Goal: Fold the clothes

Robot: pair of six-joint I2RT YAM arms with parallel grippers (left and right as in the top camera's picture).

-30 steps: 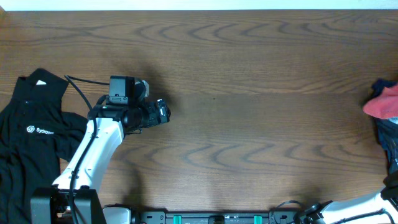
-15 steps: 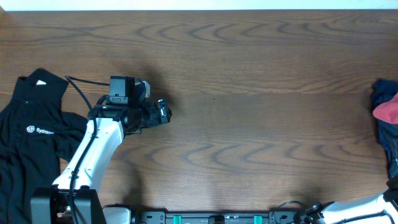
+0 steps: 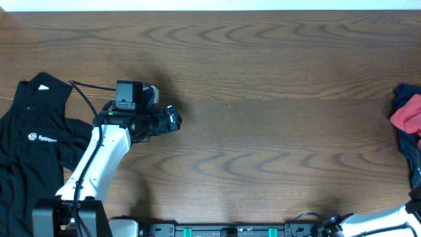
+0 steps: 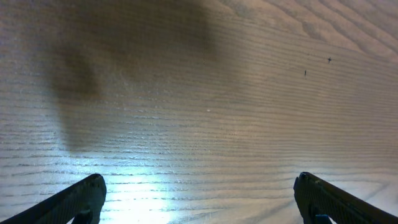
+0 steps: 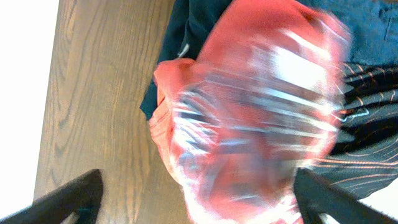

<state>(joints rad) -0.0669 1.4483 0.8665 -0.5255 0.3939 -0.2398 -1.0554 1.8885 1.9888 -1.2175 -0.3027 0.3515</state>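
A coral-red T-shirt (image 5: pixel 255 106) fills the right wrist view, blurred by motion, with white print on it. It lies between the wide-apart fingers of my right gripper (image 5: pixel 202 205), which is open. From overhead the same shirt (image 3: pixel 408 113) is a small bunch at the table's right edge, and the right gripper itself is out of frame there. A black collared shirt (image 3: pixel 26 151) with a small white logo lies spread at the far left. My left gripper (image 3: pixel 174 120) hovers to the right of it over bare wood, open and empty (image 4: pixel 199 199).
Under and around the coral shirt is a pile of dark clothes (image 3: pixel 409 148), including a navy garment (image 5: pixel 186 25) and a dark striped one (image 5: pixel 367 124). The wooden table (image 3: pixel 263 79) ends just beside that pile, where a white strip (image 5: pixel 25 93) shows.
The coral shirt at the right edge has shifted a little right and down, then back slightly. The left arm and the black shirt have not moved.
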